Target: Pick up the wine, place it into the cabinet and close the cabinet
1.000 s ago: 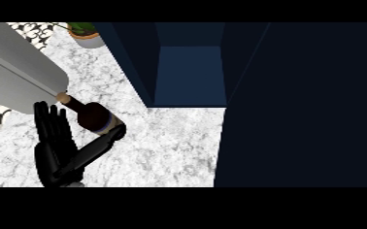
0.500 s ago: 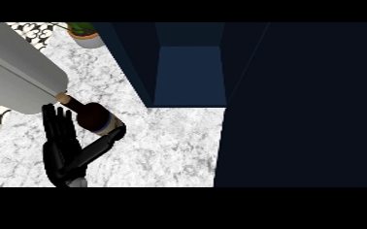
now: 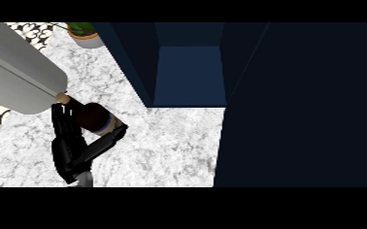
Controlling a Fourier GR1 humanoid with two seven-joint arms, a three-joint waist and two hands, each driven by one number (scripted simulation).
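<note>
Open cabinet (image 3: 190,75) mouth unblocked, free counter (image 3: 168,150) in front; door (image 3: 294,106) walls off rt side

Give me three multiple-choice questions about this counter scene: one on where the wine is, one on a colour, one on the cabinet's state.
1. Where is the wine relative to the cabinet?
A. inside it
B. to its left, in the left hand
C. to its right, standing alone

2. What colour is the cabinet?
A. white
B. dark blue
C. red

3. What state is the cabinet in?
A. open, without the wine inside
B. shut
C. open, with the wine inside

Answers:
1 B: the black fingers and thumb curl round the bottle over the marble counter, left of the cabinet.
2 B: its walls and inside are dark blue.
3 A: its inside is in plain view and holds no bottle.
</note>
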